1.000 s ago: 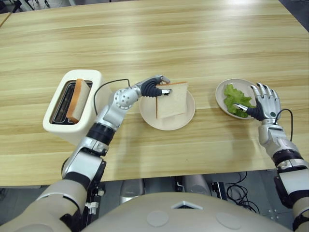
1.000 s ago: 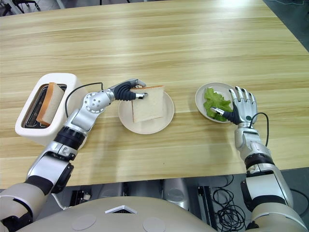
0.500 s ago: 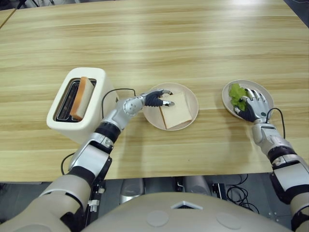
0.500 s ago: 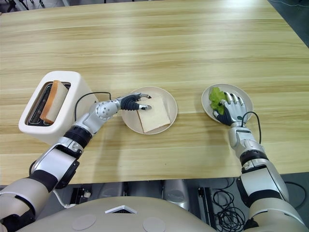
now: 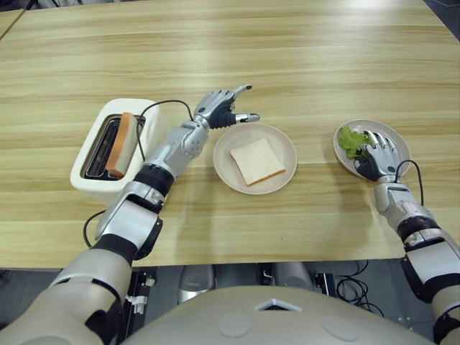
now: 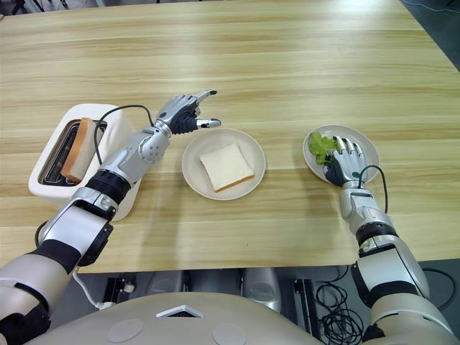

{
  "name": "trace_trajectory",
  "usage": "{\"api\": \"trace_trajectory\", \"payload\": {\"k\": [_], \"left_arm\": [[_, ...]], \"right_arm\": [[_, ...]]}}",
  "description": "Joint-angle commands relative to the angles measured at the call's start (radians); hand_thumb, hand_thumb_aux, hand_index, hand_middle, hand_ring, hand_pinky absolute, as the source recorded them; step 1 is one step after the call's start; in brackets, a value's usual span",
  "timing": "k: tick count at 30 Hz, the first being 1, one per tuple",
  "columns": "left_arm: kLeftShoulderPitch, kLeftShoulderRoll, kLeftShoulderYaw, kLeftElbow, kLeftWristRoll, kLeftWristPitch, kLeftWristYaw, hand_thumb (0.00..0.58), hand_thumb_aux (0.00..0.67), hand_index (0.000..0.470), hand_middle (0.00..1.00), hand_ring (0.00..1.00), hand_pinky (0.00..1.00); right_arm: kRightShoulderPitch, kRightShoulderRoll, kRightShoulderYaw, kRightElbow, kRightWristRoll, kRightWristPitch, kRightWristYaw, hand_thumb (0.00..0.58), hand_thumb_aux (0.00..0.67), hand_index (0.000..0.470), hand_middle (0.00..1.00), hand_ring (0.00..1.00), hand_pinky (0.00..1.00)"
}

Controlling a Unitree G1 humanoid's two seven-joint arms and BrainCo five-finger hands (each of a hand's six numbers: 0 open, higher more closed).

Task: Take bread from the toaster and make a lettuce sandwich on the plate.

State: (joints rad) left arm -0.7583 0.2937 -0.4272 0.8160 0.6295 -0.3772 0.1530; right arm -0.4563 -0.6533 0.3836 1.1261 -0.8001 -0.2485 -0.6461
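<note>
When you look at the middle of the wooden table [image 5: 287,57], you will see the big plate [image 5: 277,140] with one slice of bread [image 5: 256,161] lying flat on it. That slice is a bit turned, so one corner points to about 11 o'clock. Nothing sits on top of it.

Your left hand [image 5: 219,108] is up in the air, just past the rim of the big plate at about 11 o'clock. Its pointer finger and thumb stick out, the other fingers are curled in, and it holds nothing. It does not touch the bread or the plate.

Look to 9 o'clock from the big plate and you find the white toaster [image 5: 93,183]. A second slice of bread [image 5: 121,144] stands on its edge in one slot and sticks out of the top. A thin black cord [image 5: 165,104] loops from your left wrist back along your left arm.

Look to 3 o'clock from the big plate, well apart from it, and you find the small plate [image 6: 363,144]. The green lettuce [image 5: 348,139] lies on it, on the side at about 10 o'clock. Your right hand [image 5: 377,154] rests low over this small plate, on the side at about 5 o'clock, and it covers part of the leaf. You cannot tell whether this hand has grabbed the lettuce or only lies on top of it.
</note>
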Motion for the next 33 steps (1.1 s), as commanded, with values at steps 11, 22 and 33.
{"api": "trace_trajectory", "payload": {"k": [11,22,33], "left_arm": [[0.176,0.097,0.135,-0.403,-0.062,0.032,-0.015,0.0,0.0,0.0,1.0,1.0,1.0],[0.495,0.207,0.445,-1.145,-0.102,0.221,-0.15,0.0,0.0,0.0,1.0,1.0,1.0],[0.692,0.291,0.877,-1.428,-0.106,0.376,-0.245,0.0,0.0,0.0,1.0,1.0,1.0]], "right_arm": [[0.09,-0.003,-0.13,-0.373,0.193,-0.292,-0.052,0.58,0.67,0.46,1.0,1.0,1.0],[0.061,0.133,-0.119,-0.661,0.211,-0.371,0.123,0.58,0.67,0.46,1.0,1.0,1.0],[-0.128,0.3,0.042,-0.348,0.036,-0.428,0.083,0.58,0.67,0.46,1.0,1.0,1.0]]}}
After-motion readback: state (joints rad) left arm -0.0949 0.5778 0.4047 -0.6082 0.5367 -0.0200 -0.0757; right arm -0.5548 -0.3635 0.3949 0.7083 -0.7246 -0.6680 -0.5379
